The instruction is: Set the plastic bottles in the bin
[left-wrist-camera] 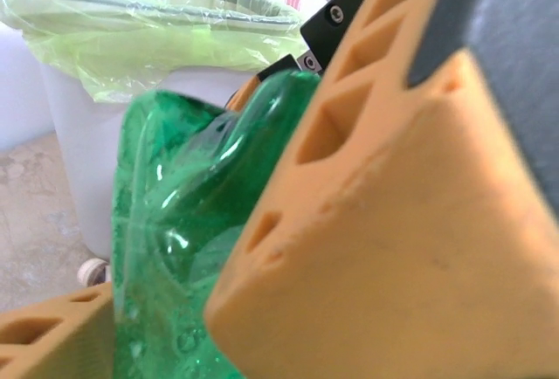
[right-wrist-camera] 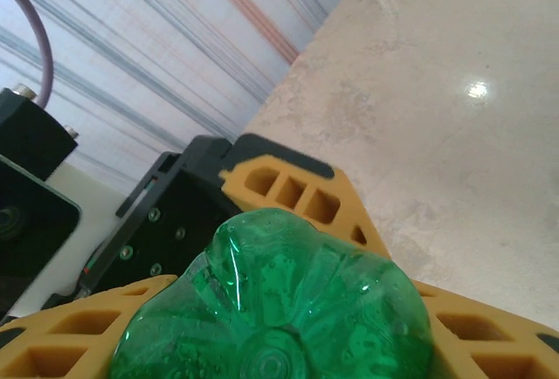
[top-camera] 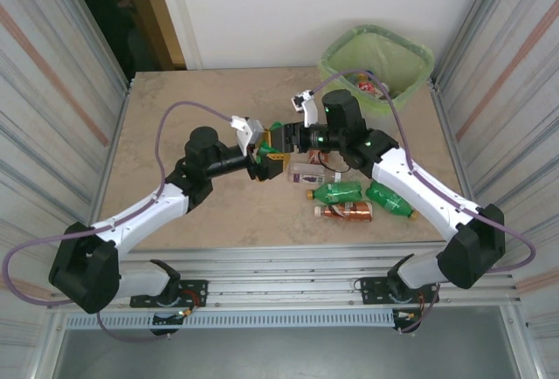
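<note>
A green plastic bottle [top-camera: 277, 127] hangs above the middle of the table, between my two grippers, which meet there tip to tip. My right gripper [top-camera: 286, 138] is shut on it. In the right wrist view its orange fingers [right-wrist-camera: 61, 344] press both sides of the bottle's base [right-wrist-camera: 279, 309]. My left gripper [top-camera: 266, 150] stands open around the same bottle [left-wrist-camera: 183, 248], one orange finger [left-wrist-camera: 393, 222] on each side. The bin [top-camera: 419, 51], lined with a light green bag, stands at the table's far right corner and rises behind the bottle in the left wrist view [left-wrist-camera: 87, 134].
Near the right arm lie more bottles: two green ones [top-camera: 339, 191] [top-camera: 390, 200], a brown one [top-camera: 347, 211] and a clear labelled one [top-camera: 307, 172]. Some bottles lie inside the bin [top-camera: 367, 84]. Corrugated walls close in both sides of the table.
</note>
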Controlling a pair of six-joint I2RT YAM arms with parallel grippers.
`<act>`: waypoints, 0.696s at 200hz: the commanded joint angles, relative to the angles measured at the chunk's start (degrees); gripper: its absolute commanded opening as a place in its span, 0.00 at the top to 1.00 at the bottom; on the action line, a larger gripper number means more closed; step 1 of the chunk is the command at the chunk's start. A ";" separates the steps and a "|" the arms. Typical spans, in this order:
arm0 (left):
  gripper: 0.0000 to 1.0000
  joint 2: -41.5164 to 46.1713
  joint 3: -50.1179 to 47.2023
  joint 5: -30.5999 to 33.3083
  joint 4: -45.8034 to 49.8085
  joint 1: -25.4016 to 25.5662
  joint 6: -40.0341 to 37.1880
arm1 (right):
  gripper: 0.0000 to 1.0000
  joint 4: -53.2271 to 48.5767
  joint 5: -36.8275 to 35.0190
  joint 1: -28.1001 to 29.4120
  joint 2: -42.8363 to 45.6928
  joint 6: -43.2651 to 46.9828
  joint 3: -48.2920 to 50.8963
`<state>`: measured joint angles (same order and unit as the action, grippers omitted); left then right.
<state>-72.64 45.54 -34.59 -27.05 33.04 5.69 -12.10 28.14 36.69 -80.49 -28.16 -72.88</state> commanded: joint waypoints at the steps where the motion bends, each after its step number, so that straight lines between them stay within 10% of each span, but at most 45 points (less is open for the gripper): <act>1: 0.01 3.21 1.51 1.42 -0.95 0.42 -0.10 | 0.67 -1.18 -2.89 0.15 2.83 1.68 -1.89; 139: 0.01 10.06 -3.74 9.41 -1.91 0.48 -1.77 | 0.67 -6.05 -16.03 -20.89 13.52 3.30 -12.32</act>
<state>-63.81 42.28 -26.39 -27.31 33.12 4.69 -18.90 16.12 19.90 -68.03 -24.82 -82.76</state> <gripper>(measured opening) 0.988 0.557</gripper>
